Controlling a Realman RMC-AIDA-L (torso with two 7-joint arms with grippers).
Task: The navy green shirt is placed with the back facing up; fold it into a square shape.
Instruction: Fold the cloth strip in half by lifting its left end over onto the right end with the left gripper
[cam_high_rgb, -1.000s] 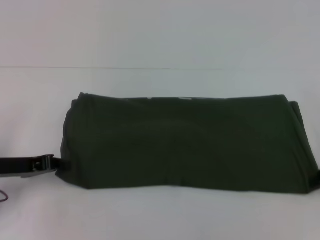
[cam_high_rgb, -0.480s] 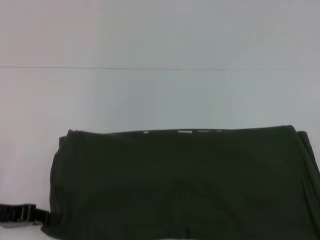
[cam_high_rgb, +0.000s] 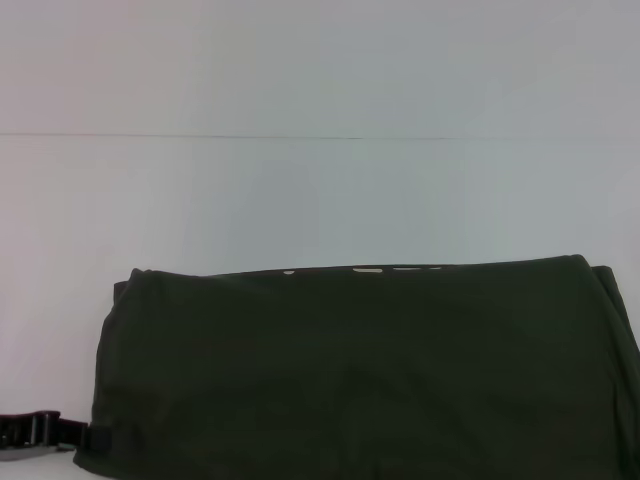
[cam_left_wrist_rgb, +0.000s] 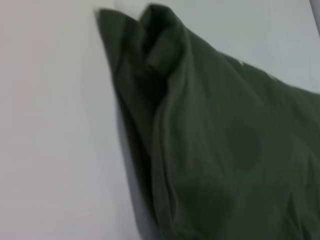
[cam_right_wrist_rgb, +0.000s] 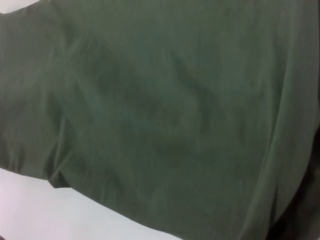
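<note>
- Now the shirt (cam_high_rgb: 360, 370) lies on the white table (cam_high_rgb: 300, 200) as a wide, dark green band, folded over on itself.
- It fills the near part of the head view and runs off the bottom edge and the right edge.
- Small pale bits (cam_high_rgb: 368, 269) peek out along its far edge.
- The left gripper (cam_high_rgb: 88, 438) is low at the shirt's left near corner, right against the cloth. It is closed.
- The left wrist view shows the shirt's (cam_left_wrist_rgb: 215, 145) bunched end with stacked folds, lying on the table (cam_left_wrist_rgb: 50, 125).
- The right wrist view is almost all green cloth (cam_right_wrist_rgb: 165, 110), with a bit of table (cam_right_wrist_rgb: 45, 210) beside it.
- The right gripper does not show anywhere.
</note>
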